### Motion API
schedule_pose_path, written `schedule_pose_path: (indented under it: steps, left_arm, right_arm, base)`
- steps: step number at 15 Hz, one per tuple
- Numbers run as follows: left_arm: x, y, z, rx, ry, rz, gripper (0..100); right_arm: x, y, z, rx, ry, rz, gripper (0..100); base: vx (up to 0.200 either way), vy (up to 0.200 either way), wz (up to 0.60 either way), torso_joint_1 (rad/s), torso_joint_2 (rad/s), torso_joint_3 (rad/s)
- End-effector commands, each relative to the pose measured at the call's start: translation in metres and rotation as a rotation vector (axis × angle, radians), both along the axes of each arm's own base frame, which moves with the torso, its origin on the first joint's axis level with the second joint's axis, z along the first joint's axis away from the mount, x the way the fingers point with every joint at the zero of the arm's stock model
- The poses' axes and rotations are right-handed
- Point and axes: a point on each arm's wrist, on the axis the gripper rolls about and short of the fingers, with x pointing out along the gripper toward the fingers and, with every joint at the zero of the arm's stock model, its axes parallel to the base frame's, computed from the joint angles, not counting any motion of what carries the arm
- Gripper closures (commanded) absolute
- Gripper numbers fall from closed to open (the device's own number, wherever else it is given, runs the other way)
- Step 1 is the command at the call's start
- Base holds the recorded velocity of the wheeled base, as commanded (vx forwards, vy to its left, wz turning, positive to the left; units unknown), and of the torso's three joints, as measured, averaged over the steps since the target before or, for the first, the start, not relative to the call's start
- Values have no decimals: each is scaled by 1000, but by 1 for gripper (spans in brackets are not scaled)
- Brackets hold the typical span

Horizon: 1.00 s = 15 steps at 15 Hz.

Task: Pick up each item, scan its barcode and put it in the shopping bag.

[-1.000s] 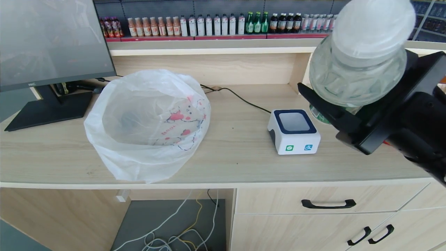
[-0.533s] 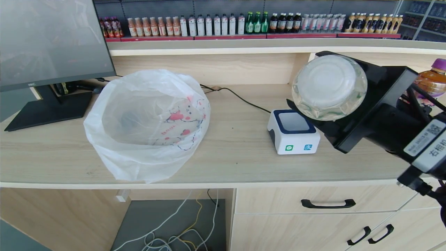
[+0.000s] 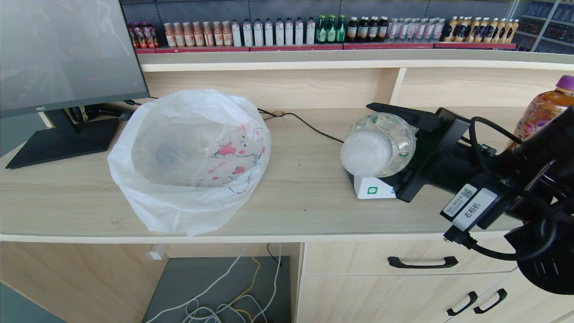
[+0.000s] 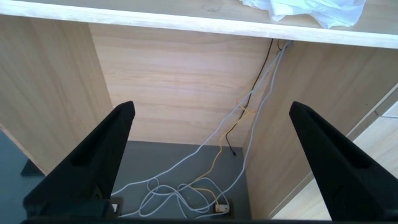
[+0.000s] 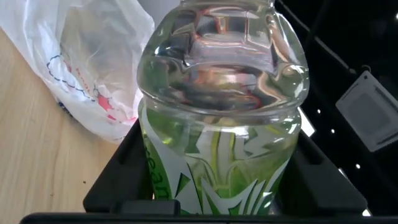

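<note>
1. You have one clear bottle [image 3: 379, 146].
2. One plastic bag [image 3: 188, 157].
3. One scanner [image 3: 371, 190].
4. One monitor [image 3: 67, 54].
5. One brown drink bottle [image 3: 540, 110].
6. You can count three drawer handles [image 3: 422, 262].

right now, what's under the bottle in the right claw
The white scanner on the counter: only its front face shows. Its top window is covered by the bottle.

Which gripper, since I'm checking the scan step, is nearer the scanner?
Right. The right gripper holds the bottle over the scanner, hiding most of it. The left gripper hangs open below the counter, above the cables on the floor.
</note>
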Motion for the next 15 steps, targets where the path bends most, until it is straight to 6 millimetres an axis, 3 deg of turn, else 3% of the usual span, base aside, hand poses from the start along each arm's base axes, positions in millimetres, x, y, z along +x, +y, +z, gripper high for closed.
schedule_pose_path:
  steps: [1,6,15]
  left_arm:
    - [0,0,0,0,1,0,0]
    - [0,0,0,0,1,0,0]
    - [0,0,0,0,1,0,0]
  right_arm:
    - [10,5,-11,-25,20,12,100]
    - [21,-4,-15,-41,8,-16,100]
    - [22,-4,-9,-34,-20,-14,100]
  base:
    - [0,0,0,0,0,0]
    - [0,0,0,0,0,0]
    - [0,0,0,0,0,0]
